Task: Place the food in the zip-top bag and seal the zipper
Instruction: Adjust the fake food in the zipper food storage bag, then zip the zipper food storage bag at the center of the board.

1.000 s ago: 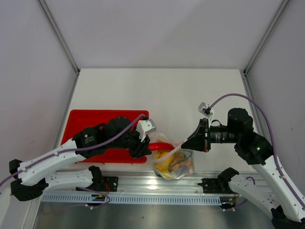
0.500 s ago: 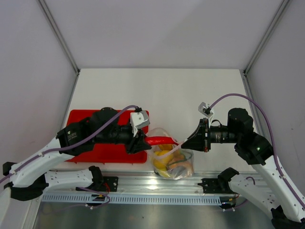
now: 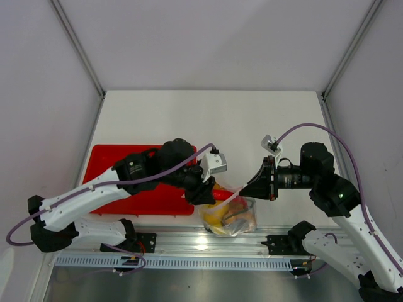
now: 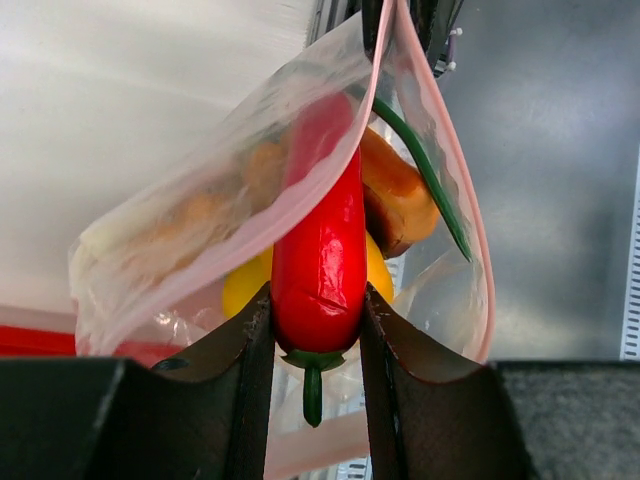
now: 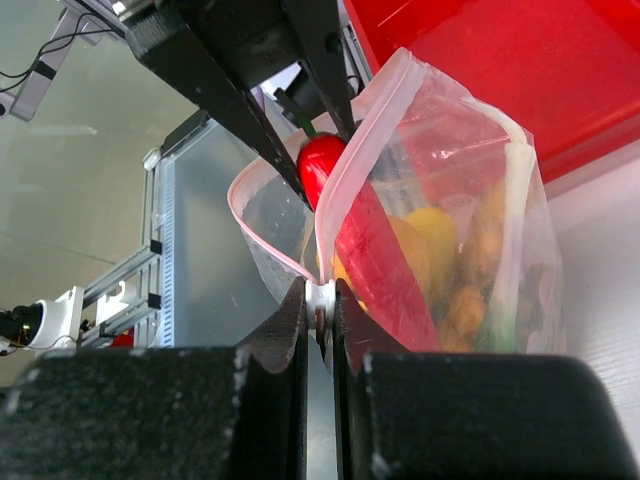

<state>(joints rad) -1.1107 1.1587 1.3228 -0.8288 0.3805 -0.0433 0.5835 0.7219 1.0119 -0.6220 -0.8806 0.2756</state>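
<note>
The zip-top bag (image 3: 232, 217) hangs at the table's near edge, its mouth pulled open. My right gripper (image 5: 320, 295) is shut on a small white tab at the end of the pink zipper (image 5: 262, 238) and holds that corner up. My left gripper (image 4: 317, 300) is shut on the stem end of the red chili (image 4: 320, 250), whose tip is pushed in through the bag's mouth. Inside the bag lie a yellow lemon (image 4: 240, 288), an orange-brown wedge (image 4: 398, 195) and a thin green stalk (image 4: 428, 172). In the top view the left gripper (image 3: 205, 192) sits just left of the bag.
The red tray (image 3: 107, 165) lies on the white table to the left of the bag, under the left arm. A metal rail (image 3: 189, 251) runs along the near edge below the bag. White walls close in both sides.
My left arm has swung right from over the tray to the bag's mouth, and the chili now points down into the bag. The right gripper and its corner of the bag have stayed put.
</note>
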